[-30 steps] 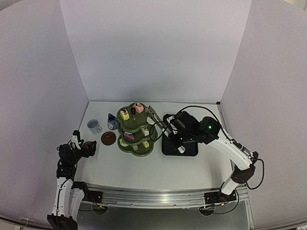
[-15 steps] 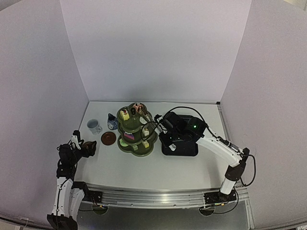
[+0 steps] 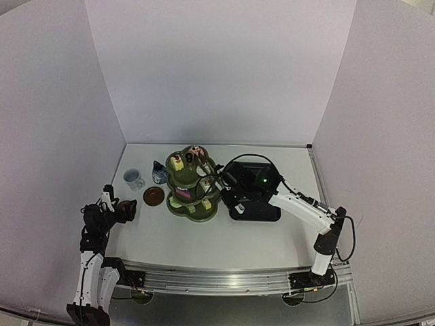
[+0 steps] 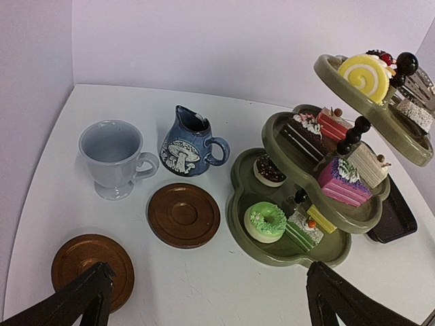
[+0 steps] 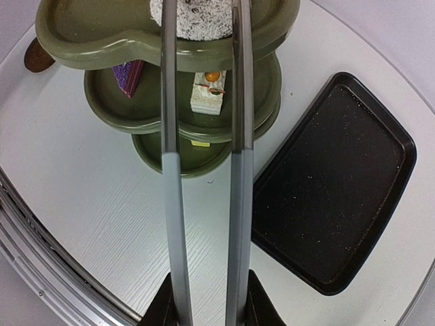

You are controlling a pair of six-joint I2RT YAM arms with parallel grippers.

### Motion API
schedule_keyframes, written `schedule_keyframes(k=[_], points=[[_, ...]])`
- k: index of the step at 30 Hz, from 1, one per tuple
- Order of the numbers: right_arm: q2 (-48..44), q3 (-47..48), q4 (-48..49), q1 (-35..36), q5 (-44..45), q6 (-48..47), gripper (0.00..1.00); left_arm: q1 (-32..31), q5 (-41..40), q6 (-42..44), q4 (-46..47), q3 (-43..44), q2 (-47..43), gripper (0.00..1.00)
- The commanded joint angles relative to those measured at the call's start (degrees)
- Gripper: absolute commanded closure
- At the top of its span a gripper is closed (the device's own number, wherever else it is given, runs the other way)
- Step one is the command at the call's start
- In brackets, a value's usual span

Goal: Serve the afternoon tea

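The dark green three-tier stand [image 3: 192, 187] holds several small cakes [image 4: 265, 221] on all tiers [image 4: 380, 139]. My right gripper [image 5: 207, 299] is shut on the metal tongs [image 5: 239, 136]. The tong tips reach over the top tier [image 5: 68, 34], either side of a dark, white-speckled cake [image 5: 194, 17]. Whether that cake rests on the tier I cannot tell. My left gripper [image 4: 204, 309] stands open low at the table's left, nothing between its fingers. In front of it are two brown coasters [image 4: 183, 214] [image 4: 92, 265], the white mug [image 4: 112, 156] and the blue-and-white pot [image 4: 187, 146].
A black rectangular tray [image 5: 333, 183] lies right of the stand, under my right arm [image 3: 292, 200]. White walls close the table on the left, back and right. The mug [image 3: 132, 178] and pot [image 3: 159, 173] stand close to the stand's left side.
My right arm has swung left with the tongs, from over the tray to the stand's top tier. The left arm has not moved.
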Motion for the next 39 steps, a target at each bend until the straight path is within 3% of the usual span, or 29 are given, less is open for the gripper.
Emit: schedule_keyframes(k=[1,16,23,27,31,35,39], points=[[0.55,0.05,3.54,0.09,1.42,0.45,1.0,0.14,0.84,0.08,0.99,0.74,-0.36,0.0],[2.11,0.94,3.77,-0.02,1.85,2.53,0.74,0.07,0.84,-0.01,0.98,0.65,-0.43,0.0],[2.2,0.22,4.72,0.01,1.55,4.23,0.67,0.12,1.33,0.04,1.07,0.71,-0.59,0.01],[2.06,-0.26,5.22,0.03,1.46,4.76,0.67,0.12,5.51,3.08,1.83,1.52,-3.26,0.01],[1.64,-0.74,5.74,0.04,1.67,4.99,0.66,0.09,12.47,11.65,4.69,4.0,-5.66,0.01],[1.07,-1.47,7.07,-0.04,2.14,5.21,0.66,0.01,19.99,17.98,5.06,11.09,0.69,0.01],[1.04,-1.96,9.0,0.06,1.86,5.15,0.66,-0.02,22.56,19.13,6.26,15.36,7.08,0.01]])
